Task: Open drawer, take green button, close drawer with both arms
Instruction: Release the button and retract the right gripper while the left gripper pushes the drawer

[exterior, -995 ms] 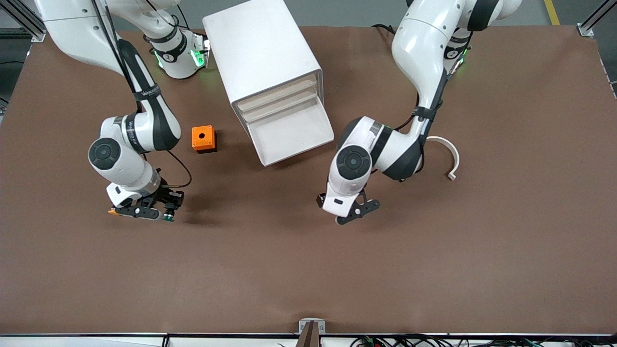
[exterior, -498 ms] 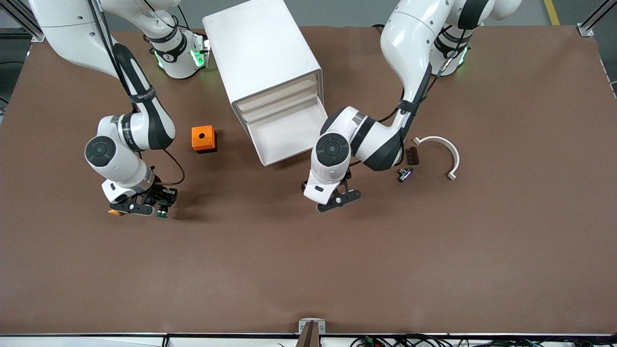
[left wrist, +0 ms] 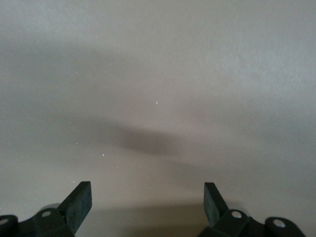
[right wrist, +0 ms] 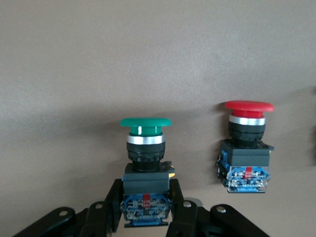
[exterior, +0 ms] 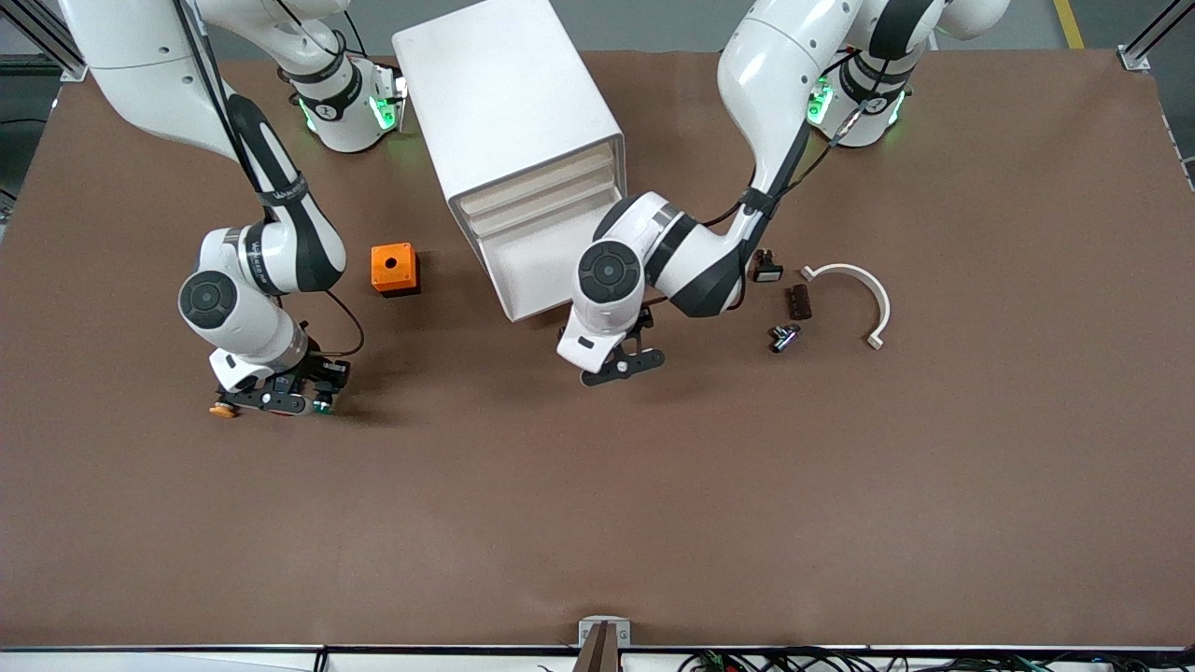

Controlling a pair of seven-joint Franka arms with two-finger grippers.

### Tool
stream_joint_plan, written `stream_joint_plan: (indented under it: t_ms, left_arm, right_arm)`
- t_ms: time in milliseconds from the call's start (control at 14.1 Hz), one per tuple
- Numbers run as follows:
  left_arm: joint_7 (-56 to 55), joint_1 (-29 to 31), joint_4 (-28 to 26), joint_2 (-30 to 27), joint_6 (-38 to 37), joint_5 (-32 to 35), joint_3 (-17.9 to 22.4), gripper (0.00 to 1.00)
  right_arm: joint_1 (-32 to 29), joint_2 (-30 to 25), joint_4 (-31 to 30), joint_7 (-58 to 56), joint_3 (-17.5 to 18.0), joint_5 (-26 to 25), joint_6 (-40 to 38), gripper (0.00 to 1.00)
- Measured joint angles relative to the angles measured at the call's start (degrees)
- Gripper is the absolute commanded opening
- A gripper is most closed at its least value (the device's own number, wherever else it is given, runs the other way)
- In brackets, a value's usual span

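Observation:
My right gripper [exterior: 277,401] is low over the table, nearer the front camera than the orange box. In the right wrist view it [right wrist: 146,210] is shut on the blue and black body of the green-capped button [right wrist: 145,148]; the green cap [exterior: 324,407] also shows in the front view. A red-capped button [right wrist: 247,145] lies beside it. A yellow cap [exterior: 221,411] shows at the gripper's other side. The white cabinet [exterior: 509,112] has its bottom drawer [exterior: 546,266] pulled open. My left gripper [exterior: 621,366] is open and empty above bare table [left wrist: 148,200], just clear of the drawer's front.
An orange box [exterior: 394,269] with a round hole stands between the right arm and the cabinet. Toward the left arm's end lie a white curved piece [exterior: 864,291] and three small dark parts [exterior: 798,301], [exterior: 784,337], [exterior: 767,269].
The left arm has swung toward the open drawer's front, uncovering the small dark parts. The right gripper, still holding the green button, has shifted slightly and stays low over the table.

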Motion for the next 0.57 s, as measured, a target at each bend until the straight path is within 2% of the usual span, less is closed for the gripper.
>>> stream_joint_plan:
  t_ms: [71, 142, 213, 569]
  left_arm:
    - [0.00, -0.41, 0.00, 0.20, 0.00, 0.00, -0.02, 1.00]
    - [0.00, -0.82, 0.00, 0.33, 0.00, 0.00, -0.03, 1.00]
    - [0.00, -1.22, 0.00, 0.39, 0.00, 0.00, -0.05, 1.00]
    - [0.00, -2.43, 0.01, 0.41, 0.06, -0.08, -0.92, 1.00]
  right_arm:
    - [0.00, 0.02, -0.09, 0.00, 0.08, 0.00, -0.01, 0.39]
    - [0.01, 0.02, -0.15, 0.00, 0.21, 0.00, -0.04, 0.93]
    - [0.04, 0.01, -0.17, 0.01, 0.33, 0.00, -0.08, 1.00]
    - [0.18, -0.16, 0.00, 0.01, 0.67, 0.00, -2.36, 1.00]
